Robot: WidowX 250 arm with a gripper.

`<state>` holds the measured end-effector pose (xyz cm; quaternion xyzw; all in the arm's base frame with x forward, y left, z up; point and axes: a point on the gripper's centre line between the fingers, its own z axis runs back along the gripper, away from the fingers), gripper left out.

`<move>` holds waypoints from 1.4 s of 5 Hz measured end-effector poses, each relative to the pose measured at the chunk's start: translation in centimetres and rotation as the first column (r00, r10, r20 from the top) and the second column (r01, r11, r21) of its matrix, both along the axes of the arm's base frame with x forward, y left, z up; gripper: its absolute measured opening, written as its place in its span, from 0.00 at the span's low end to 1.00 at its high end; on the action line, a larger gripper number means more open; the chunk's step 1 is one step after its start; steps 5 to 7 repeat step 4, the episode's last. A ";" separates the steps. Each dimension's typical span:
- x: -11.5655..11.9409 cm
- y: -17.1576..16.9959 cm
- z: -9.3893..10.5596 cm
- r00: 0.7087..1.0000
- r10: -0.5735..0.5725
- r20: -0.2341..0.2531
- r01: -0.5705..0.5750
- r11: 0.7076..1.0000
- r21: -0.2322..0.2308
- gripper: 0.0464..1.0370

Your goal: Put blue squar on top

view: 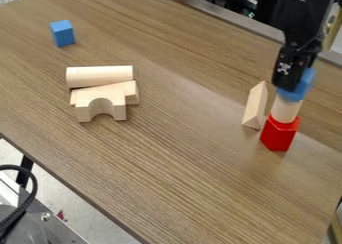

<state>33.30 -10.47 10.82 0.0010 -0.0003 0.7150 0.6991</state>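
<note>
Blue block (304, 85) at the head of an upright stack, over a pale wooden cylinder (285, 109) and a red block (279, 134) on the counter (180, 163); the black end effector (287, 85) hangs at the blue block, partly covering it, its opening and any hold impossible to tell; a wooden wedge (255, 105) stands just beside the stack; a second blue block (63, 34) sits well apart.
</note>
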 end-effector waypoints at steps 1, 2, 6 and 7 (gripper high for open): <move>0.0 0.1 -0.4 1.000 0.004 0.005 -0.004 1.000 0.005 0.53; 0.0 0.1 -0.6 1.000 0.027 0.013 -0.027 1.000 -0.001 0.53; -0.3 0.2 -0.8 0.996 0.081 0.033 -0.081 0.997 -0.004 0.88; -0.3 0.2 -0.8 0.996 0.081 0.033 -0.081 0.997 -0.004 0.88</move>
